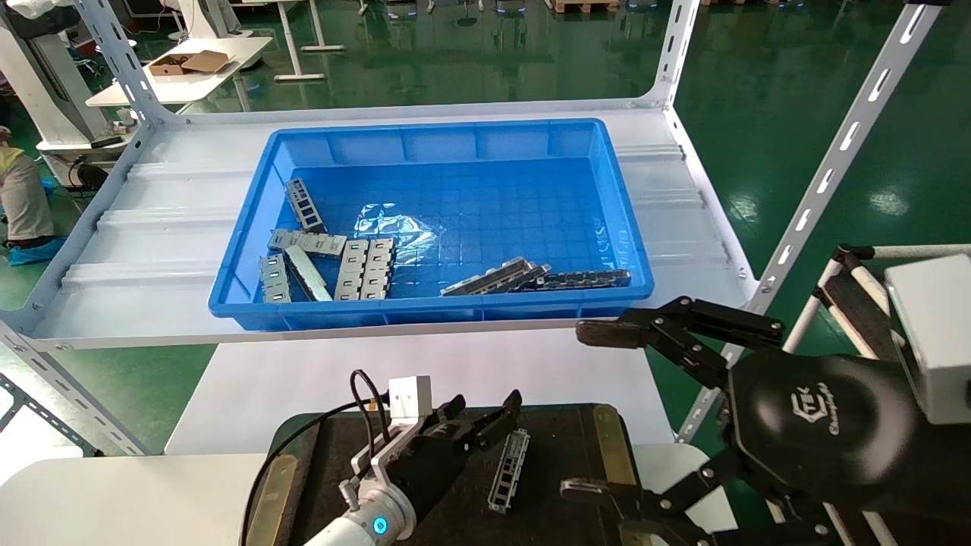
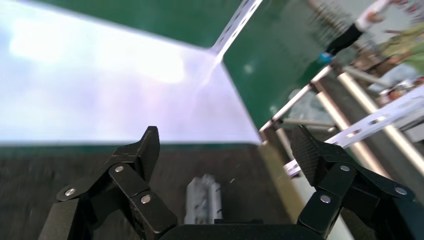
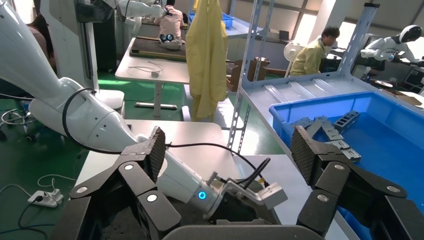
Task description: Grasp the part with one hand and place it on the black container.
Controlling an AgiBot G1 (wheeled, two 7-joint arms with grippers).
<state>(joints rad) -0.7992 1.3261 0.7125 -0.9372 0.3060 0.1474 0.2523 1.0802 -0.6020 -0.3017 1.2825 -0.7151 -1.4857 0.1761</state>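
A silver-grey part (image 1: 510, 470) lies flat on the felt floor of the black container (image 1: 565, 447) at the near edge of the head view. My left gripper (image 1: 487, 406) hovers just beside it, open, with nothing between its fingers. In the left wrist view the same part (image 2: 204, 200) lies on the dark floor (image 2: 75, 167) close under the open left gripper (image 2: 226, 150), apart from both fingers. My right gripper (image 1: 592, 413) hangs open and empty at the right of the container; in the right wrist view this gripper (image 3: 225, 150) looks across at the left arm (image 3: 100, 125).
A blue bin (image 1: 455, 136) on the white shelf behind the container holds several more metal parts (image 1: 364, 265). Slotted shelf posts (image 1: 834, 152) rise at the right. A brass-coloured strip (image 1: 607, 440) runs along the container's right side. The white table (image 1: 425, 371) lies between shelf and container.
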